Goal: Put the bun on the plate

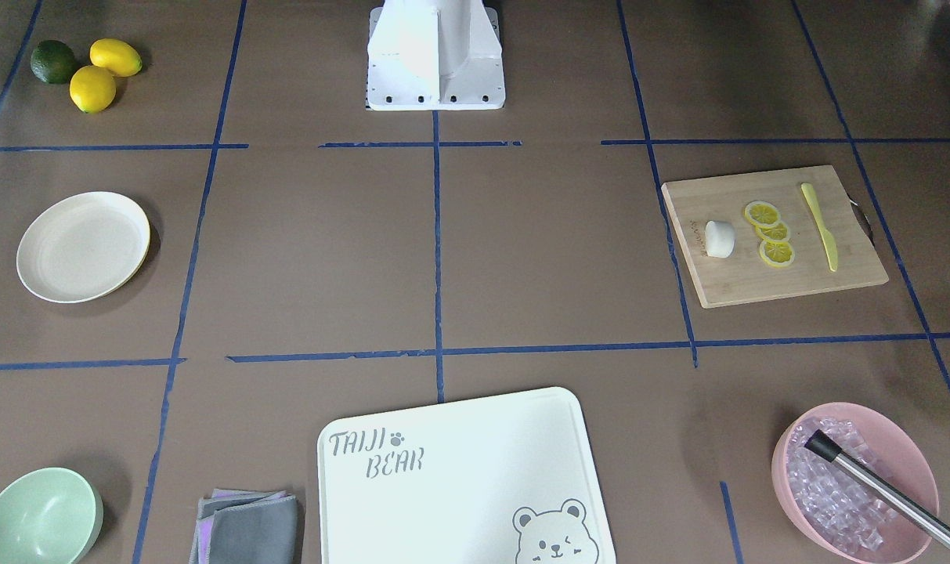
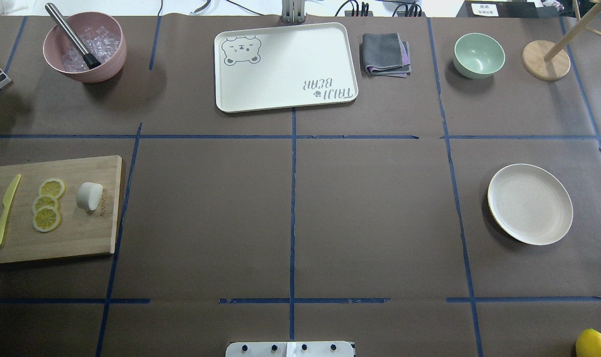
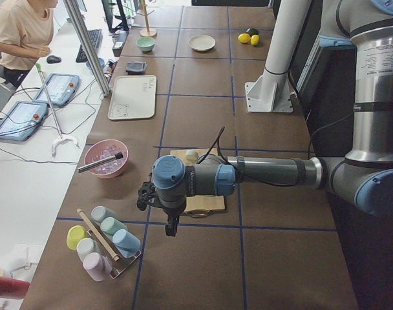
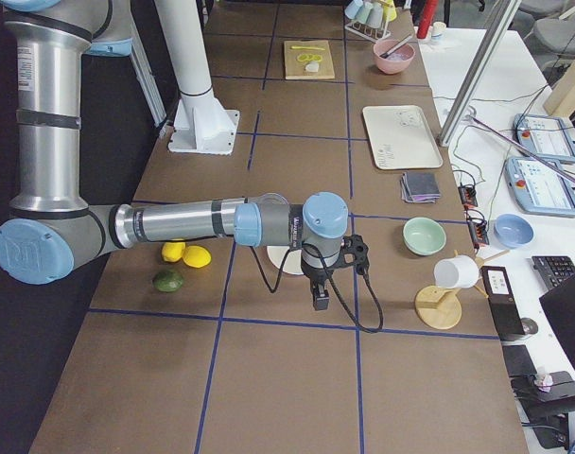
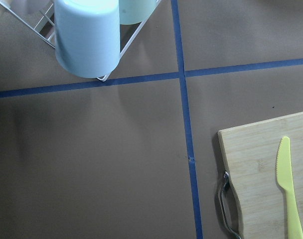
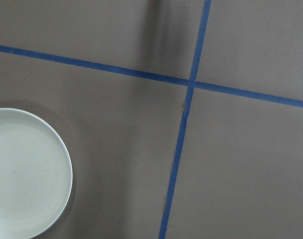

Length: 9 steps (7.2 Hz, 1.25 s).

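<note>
The small white rounded bun (image 2: 89, 196) lies on the wooden cutting board (image 2: 77, 238), just beside the yellow lemon slices (image 2: 47, 204). The round cream plate (image 2: 530, 204) waits far across the brown table (image 2: 379, 223). The left gripper (image 3: 171, 223) and right gripper (image 4: 320, 295) hang above its ends, holding nothing, and I cannot tell if they are open. It would be best to pinch the bun softly, miss the slices, then cross the bare middle.

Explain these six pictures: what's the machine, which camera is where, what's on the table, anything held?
This is a two-armed robot at a table. Two pictures look down from opposite sides, two look along the table from its ends, two come from wrist cameras. The left hand and right hand show only in the end views, above the table, holding nothing visible; open or shut is unclear. The bun lies on a wooden cutting board beside lemon slices and a yellow knife. The plate sits empty on the table's other side.
</note>
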Tool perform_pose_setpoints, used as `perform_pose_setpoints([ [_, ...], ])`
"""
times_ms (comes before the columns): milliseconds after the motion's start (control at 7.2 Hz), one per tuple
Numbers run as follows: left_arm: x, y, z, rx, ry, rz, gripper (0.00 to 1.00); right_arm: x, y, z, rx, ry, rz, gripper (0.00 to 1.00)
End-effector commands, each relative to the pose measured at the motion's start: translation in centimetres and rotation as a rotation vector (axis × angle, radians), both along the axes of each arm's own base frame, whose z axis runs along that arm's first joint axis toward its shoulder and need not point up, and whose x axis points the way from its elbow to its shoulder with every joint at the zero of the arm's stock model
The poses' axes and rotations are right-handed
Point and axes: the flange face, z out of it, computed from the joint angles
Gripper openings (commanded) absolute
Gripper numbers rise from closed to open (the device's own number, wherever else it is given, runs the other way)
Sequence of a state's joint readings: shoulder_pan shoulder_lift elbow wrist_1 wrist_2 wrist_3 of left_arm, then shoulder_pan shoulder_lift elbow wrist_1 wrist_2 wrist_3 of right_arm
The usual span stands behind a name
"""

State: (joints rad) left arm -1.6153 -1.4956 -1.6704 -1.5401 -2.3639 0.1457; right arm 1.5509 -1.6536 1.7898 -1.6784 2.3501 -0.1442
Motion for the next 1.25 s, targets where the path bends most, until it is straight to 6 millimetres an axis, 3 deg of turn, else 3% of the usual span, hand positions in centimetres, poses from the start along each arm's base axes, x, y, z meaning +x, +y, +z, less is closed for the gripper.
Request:
perform_pose_setpoints([
  [0,-0.1,0.0,-0.2,0.006,0.000,0.000,1.00,0.0,0.0,0.0,-0.002,0.000,0.001,1.00],
  [278,0.1,0.1,-1.2,0.012,-0.001,0.002,1.00,-0.5,-0.3,-0.6,-0.028,-0.002,0.031,1.00],
  [417,0.1,0.4,-1.0,0.008,0.001,0.002,1.00,-2.4,-1.9,-2.2,-0.005,-0.025,-0.001,1.00],
  [694,0.1,0.0,-1.6,0.022,0.001,0.002,1.00,-7.7,-2.5,-2.4,-0.004,-0.059,0.001,1.00],
  [833,0.1,0.0,-1.6,0.023,0.002,0.002,1.00,-11.2,-2.6,-1.2,-0.001,-0.086,0.055,1.00],
  [972,0.1,0.0,-1.6,0.025,0.002,0.002,1.00,-12.9,-2.0,2.3,0.013,-0.119,0.086,1.00],
  [1111,0.1,0.0,-1.7,0.029,0.002,0.002,1.00,-14.7,-1.5,4.4,0.011,-0.153,0.113,1.00],
])
